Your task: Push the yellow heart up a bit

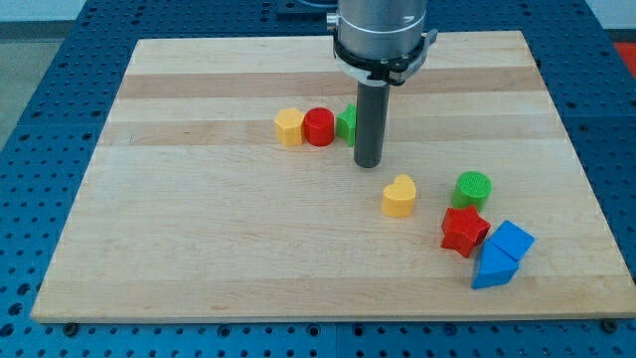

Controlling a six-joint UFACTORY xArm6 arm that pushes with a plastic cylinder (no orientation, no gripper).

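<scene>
- My tip [369,163] rests on the board [199,249] near the middle, above and slightly to the view's left of the yellow heart [398,196], apart from it; there are no jaws on this rod, so nothing opens or closes
- The heart sits right of centre, toward the view's bottom, with bare wood all round it
- By my judgement the push has not begun: the tip is on the upper side of the heart, the wrong side for driving it toward the view's top
- What is left: bring the tip round below the heart without nudging it, then slide it up a short way
- Just behind the rod a green block [346,121] is half hidden, its shape unclear; beside it to the left sit a red cylinder [319,127] and a yellow block [289,127], the three in a row
- That row lies above and left of the heart, so a short straight push should stop well short of it
- To the heart's right stand a green cylinder [473,189], a red star [464,231] and two blue blocks [502,254] touching each other; the star is the nearest thing to steer clear of when rounding below
</scene>
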